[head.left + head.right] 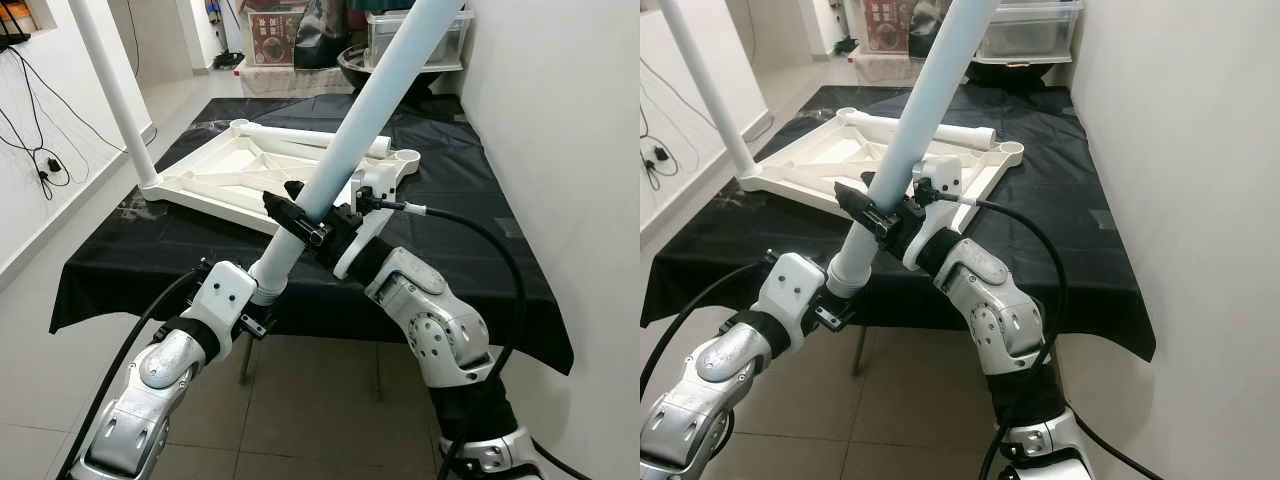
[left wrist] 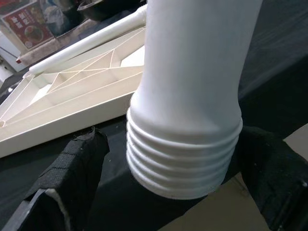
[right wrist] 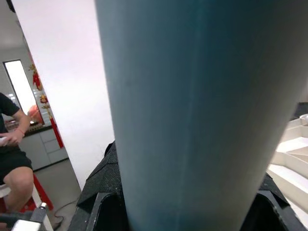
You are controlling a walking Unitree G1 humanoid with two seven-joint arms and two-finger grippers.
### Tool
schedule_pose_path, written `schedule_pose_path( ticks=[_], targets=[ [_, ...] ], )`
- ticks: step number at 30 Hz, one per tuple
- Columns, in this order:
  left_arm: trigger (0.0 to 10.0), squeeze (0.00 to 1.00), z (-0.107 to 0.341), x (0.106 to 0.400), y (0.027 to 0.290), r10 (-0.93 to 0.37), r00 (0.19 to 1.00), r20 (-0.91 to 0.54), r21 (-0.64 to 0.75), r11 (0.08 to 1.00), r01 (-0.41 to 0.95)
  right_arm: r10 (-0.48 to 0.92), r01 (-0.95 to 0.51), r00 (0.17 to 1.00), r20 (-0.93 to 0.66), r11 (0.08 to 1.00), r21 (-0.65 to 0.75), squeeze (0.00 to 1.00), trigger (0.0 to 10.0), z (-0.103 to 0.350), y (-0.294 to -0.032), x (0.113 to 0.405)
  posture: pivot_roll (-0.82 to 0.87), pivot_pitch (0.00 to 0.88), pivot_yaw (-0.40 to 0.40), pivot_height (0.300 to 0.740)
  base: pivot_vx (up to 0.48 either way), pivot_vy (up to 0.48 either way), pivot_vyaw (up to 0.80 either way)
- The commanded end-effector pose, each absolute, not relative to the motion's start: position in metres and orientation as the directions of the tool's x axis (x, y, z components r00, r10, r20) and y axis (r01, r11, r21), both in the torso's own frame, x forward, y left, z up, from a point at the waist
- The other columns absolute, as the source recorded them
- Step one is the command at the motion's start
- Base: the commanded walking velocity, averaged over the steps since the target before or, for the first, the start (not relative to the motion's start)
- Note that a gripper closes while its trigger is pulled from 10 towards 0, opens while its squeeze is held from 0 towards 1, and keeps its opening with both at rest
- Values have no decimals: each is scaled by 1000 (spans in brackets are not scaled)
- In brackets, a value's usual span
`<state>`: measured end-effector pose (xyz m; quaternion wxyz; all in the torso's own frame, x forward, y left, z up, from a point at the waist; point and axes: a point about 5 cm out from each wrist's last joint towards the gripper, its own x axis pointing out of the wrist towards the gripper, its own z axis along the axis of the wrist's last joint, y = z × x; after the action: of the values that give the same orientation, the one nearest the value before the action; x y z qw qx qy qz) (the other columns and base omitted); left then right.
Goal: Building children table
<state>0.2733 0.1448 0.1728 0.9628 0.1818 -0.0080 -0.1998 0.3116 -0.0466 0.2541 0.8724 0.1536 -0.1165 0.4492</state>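
One gripper holds a pale table leg slanted above the upturned tabletop: right gripper clamped mid-shaft, left gripper straddling its threaded end, likely aiming it for a corner socket.

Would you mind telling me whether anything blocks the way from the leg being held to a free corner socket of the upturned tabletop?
Nothing visible does. The right gripper holds the leg above the tabletop, whose near-right socket lies open just beyond the right gripper.
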Motion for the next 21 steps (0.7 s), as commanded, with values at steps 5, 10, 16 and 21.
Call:
schedule_pose_path(
  ticks=[5, 10, 16, 21],
  targets=[
    [10000, 0, 168, 274, 152, -376, 923, -82, 369, 849, 379, 767, -843, 534, 357, 516, 152, 0, 10000, 259, -42, 306, 1, 60, 38, 740, 0, 0, 0],
    [10000, 0, 167, 274, 151, -384, 920, -83, 371, 845, 386, 773, -849, 525, 357, 506, 153, 0, 10000, 259, -40, 304, 1, 60, 38, 740, 0, 0, 0],
    [10000, 0, 165, 273, 147, -409, 909, -83, 379, 830, 409, 785, -858, 510, 352, 491, 150, 0, 10000, 258, -38, 301, 0, 67, 36, 740, 0, 0, 0],
    [10000, 0, 165, 273, 141, -447, 891, -82, 367, 817, 444, 792, -863, 502, 348, 482, 149, 0, 10000, 257, -36, 299, 0, 67, 36, 740, 0, 0, 0]
  ],
)
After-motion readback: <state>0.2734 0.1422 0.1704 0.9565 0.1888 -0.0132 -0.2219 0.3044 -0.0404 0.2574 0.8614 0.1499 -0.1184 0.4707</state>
